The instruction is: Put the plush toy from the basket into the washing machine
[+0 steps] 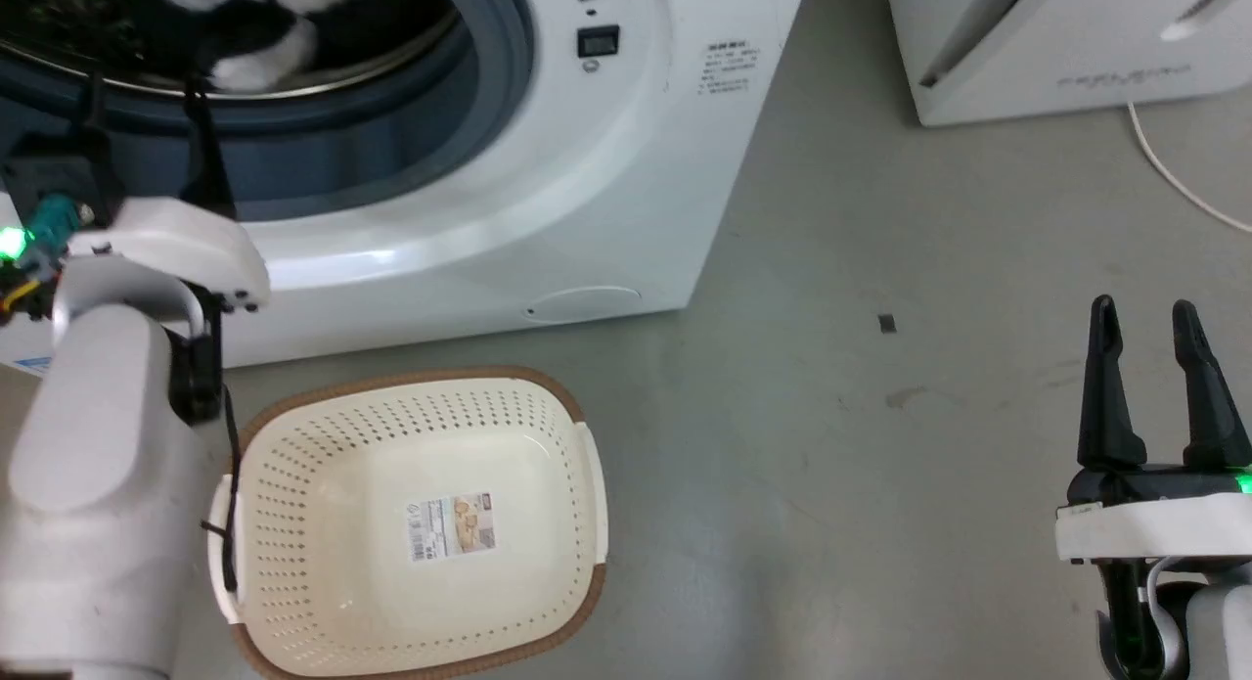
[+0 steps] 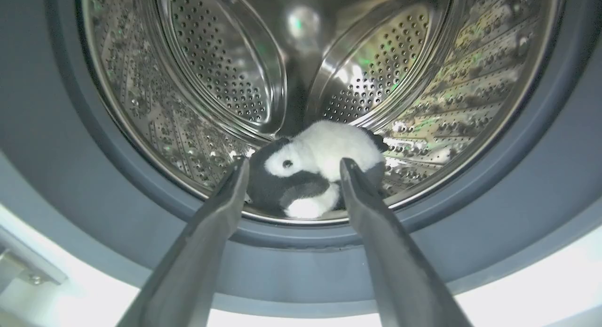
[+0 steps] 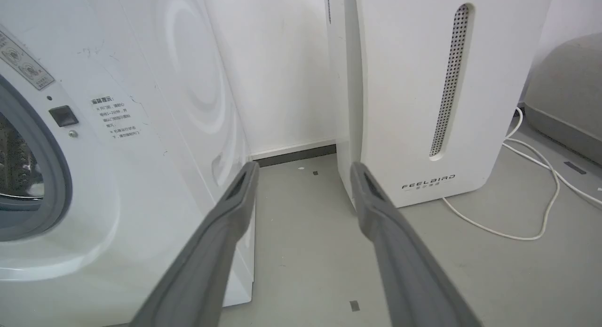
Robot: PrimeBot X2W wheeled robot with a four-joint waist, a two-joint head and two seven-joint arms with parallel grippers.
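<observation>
The black-and-white plush toy (image 1: 256, 22) lies inside the steel drum of the white washing machine (image 1: 606, 171), just behind the grey gasket. In the left wrist view the plush toy (image 2: 320, 146) rests on the drum floor (image 2: 225, 73), beyond my fingertips. My left gripper (image 2: 294, 166) is open at the porthole, its fingers apart and holding nothing; in the head view the left gripper (image 1: 145, 85) reaches over the gasket. The cream basket (image 1: 293, 484) stands on the floor before the washer, with only its label sticker (image 1: 452, 526) inside. My right gripper (image 1: 1144, 318) is open at the lower right.
A white appliance marked FEELBIRD (image 3: 423, 82) stands to the right of the washing machine (image 3: 117, 176), with a white cable (image 3: 517, 226) trailing over the grey floor. A narrow gap runs between the two machines. A grey rounded object (image 3: 569, 91) sits at the far right.
</observation>
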